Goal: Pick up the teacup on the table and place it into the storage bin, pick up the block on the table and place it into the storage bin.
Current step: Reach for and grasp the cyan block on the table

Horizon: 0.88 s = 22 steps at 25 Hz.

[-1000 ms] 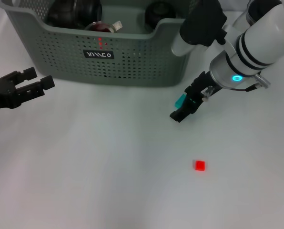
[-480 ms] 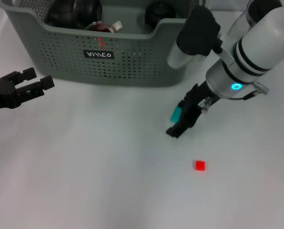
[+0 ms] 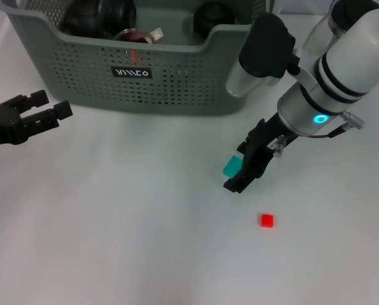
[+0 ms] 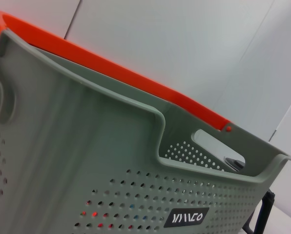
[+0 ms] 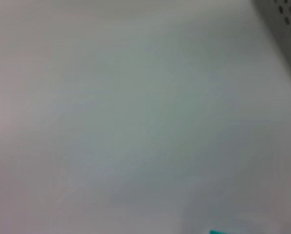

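While the left gripper (image 3: 46,109) waits open far away, the right gripper (image 3: 240,171) is the nearer one; the red block (image 3: 266,220) lies on the table (image 3: 126,222) just beyond its tips, toward the robot. I cannot tell how wide its jaws are.

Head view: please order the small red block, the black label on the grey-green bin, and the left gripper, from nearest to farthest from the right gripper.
From the right gripper:
1. Small red block, on the table just below it.
2. Black label, on the grey-green perforated storage bin front.
3. Left gripper, far left edge.
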### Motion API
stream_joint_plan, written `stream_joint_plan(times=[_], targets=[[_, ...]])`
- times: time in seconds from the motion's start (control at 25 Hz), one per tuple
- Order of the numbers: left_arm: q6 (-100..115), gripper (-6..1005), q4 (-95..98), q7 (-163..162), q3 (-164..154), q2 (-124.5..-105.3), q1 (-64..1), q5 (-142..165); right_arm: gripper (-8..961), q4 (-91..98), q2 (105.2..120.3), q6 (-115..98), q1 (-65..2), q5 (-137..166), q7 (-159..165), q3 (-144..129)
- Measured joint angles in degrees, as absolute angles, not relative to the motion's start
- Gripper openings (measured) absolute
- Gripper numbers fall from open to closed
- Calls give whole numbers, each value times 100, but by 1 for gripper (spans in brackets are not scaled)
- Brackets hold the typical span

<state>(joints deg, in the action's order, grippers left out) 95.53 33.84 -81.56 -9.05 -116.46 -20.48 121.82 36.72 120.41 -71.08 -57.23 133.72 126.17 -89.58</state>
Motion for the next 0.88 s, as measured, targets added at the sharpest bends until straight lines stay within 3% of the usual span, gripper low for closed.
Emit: stream_joint_plan(times=[0.44,0.88], targets=[[9554,861,3384,-8154,-905,-11645,-2048,12182,914,3614,12050,-6939,-5704,13377,12772,-9016],[9553,860,3384,-8154,-905,-11645,-2048,12182,532,3559,12073,-6848,-5698,13377,12828,-9180]])
